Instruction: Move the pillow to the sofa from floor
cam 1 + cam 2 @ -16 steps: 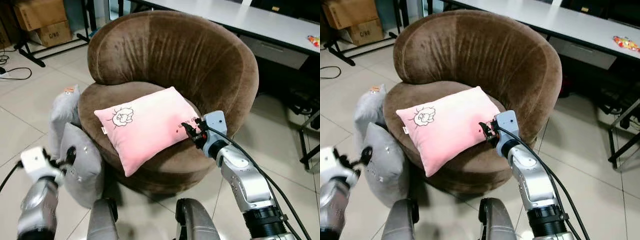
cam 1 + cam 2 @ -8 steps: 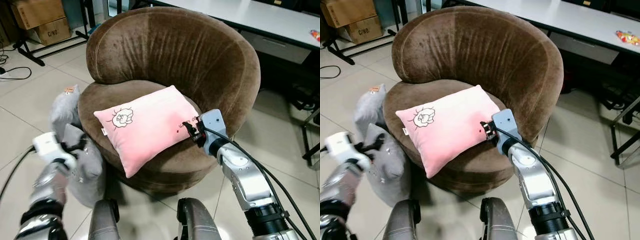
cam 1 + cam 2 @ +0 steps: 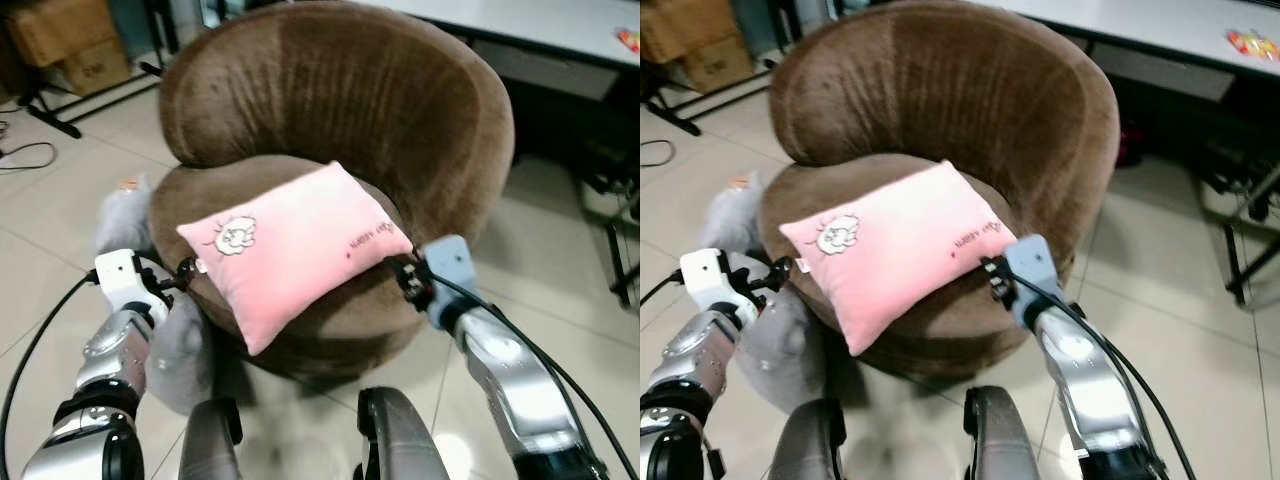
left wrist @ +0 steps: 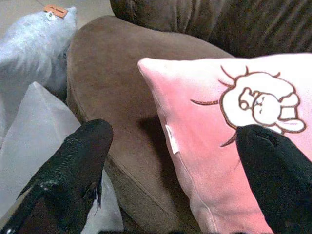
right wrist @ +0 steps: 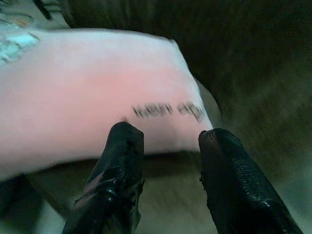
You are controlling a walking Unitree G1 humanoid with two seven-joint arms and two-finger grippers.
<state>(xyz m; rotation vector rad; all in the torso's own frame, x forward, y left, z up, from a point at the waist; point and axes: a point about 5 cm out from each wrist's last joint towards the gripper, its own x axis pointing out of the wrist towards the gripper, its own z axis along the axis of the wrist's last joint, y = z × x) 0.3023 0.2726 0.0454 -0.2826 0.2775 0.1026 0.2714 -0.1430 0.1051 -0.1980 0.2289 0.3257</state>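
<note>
The pink pillow (image 3: 290,243) lay on the brown sofa (image 3: 330,130), off the floor. Both grippers, left (image 3: 183,272) and right (image 3: 407,280), had fingers apart beside it, only the right one drawing away.

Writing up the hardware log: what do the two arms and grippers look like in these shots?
Both arms are silver metal with black ring joints. Each wrist carries a pale boxy camera housing, white on the left, greyer on the right, with a black cable looping back along the arm. The left gripper and right gripper each have two long black fingers with a finely textured surface and rounded tips.
</note>
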